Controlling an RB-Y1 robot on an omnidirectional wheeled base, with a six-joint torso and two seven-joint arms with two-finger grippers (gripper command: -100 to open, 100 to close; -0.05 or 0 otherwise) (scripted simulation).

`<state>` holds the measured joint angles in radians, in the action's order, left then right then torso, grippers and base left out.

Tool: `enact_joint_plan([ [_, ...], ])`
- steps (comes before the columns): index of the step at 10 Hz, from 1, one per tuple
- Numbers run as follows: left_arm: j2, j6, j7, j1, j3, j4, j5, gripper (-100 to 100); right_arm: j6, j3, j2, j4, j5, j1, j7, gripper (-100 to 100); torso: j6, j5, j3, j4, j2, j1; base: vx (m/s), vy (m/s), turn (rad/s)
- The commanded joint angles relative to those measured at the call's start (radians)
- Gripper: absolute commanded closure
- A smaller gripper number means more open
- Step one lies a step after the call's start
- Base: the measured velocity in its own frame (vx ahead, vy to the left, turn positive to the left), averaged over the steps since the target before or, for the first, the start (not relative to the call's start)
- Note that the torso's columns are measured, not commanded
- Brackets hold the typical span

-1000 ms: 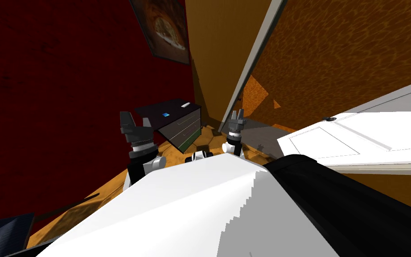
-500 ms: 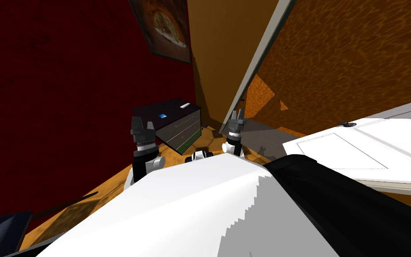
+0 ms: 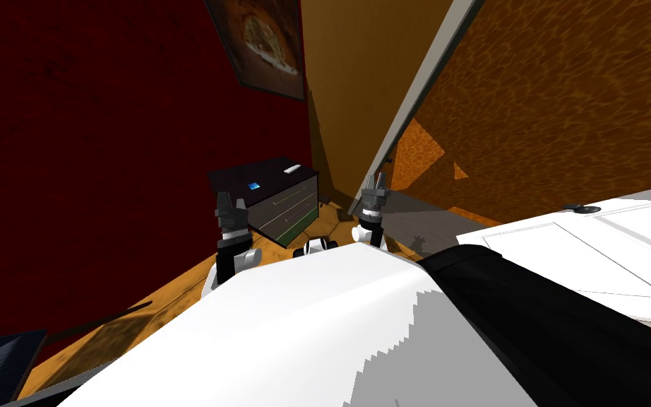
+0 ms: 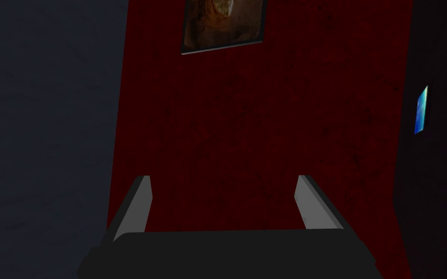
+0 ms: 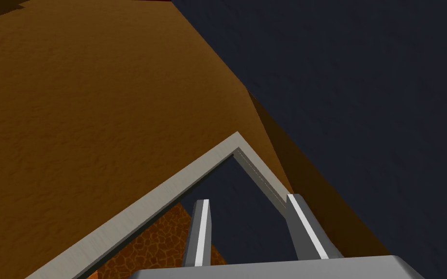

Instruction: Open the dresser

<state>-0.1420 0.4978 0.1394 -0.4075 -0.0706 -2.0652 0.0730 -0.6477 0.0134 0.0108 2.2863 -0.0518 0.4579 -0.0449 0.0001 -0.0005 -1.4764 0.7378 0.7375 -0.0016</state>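
The dresser is a low chest with a dark, almost black top and grey drawer fronts, each carrying a thin pale bar handle. The lowest front has a greenish tint. All the fronts lie flush with one another, so every drawer is closed. It stands far ahead and slightly left, its back against the dark red wall, close to the corner where that wall meets a tan one. A small blue flat item lies on the near part of the top, and a small white item lies on the far part.

The left gripper is raised just left of the dresser's near left corner; whether it touches cannot be told. In the left wrist view its fingers stand wide apart with nothing between them, and the dresser lies off to one side of them.

The right gripper is held up well to the right of the dresser, near a grey door frame. Its fingers are parted and hold nothing.

A white door lies open on the near right, and a framed picture hangs on the red wall above the dresser.
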Motion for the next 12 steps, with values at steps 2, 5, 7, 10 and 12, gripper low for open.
enact_joint_plan([
  [2, 0.001, 0.020, -0.002, 0.013, -0.024, 0.085, 0.006, -100, 0.000, 0.000, 0.000, 0.000, 0.000, 0.000, 0.000, 0, 0.000, 0.001, 0.001, 0.000, 0.001, 0.002, 0.088, -0.095, 0.086],
  [5, -0.007, 0.036, -0.005, 0.024, -0.043, 0.151, 0.012, -100, 0.000, 0.000, 0.000, 0.000, 0.000, 0.000, 0.000, 0, 0.000, 0.001, 0.001, 0.000, 0.002, 0.002, 0.063, -0.080, 0.068],
  [7, -0.012, 0.046, -0.007, 0.031, -0.056, 0.194, 0.016, -100, 0.000, 0.000, 0.000, 0.000, 0.000, 0.000, 0.000, 0, 0.000, 0.000, 0.000, 0.000, 0.000, 0.000, 0.075, -0.101, 0.065],
  [10, -0.016, 0.062, -0.010, 0.042, -0.075, 0.260, 0.022, -100, 0.000, 0.000, 0.000, 0.000, 0.000, 0.000, 0.000, 0, 0.000, 0.001, 0.000, 0.000, 0.000, 0.003, 0.072, -0.073, 0.074],
  [12, -0.015, 0.074, -0.012, 0.051, -0.090, 0.309, 0.026, -100, 0.000, 0.000, 0.000, 0.000, 0.000, 0.000, 0.000, 0, 0.001, 0.001, 0.000, -0.001, -0.001, 0.002, 0.063, -0.099, 0.074],
])
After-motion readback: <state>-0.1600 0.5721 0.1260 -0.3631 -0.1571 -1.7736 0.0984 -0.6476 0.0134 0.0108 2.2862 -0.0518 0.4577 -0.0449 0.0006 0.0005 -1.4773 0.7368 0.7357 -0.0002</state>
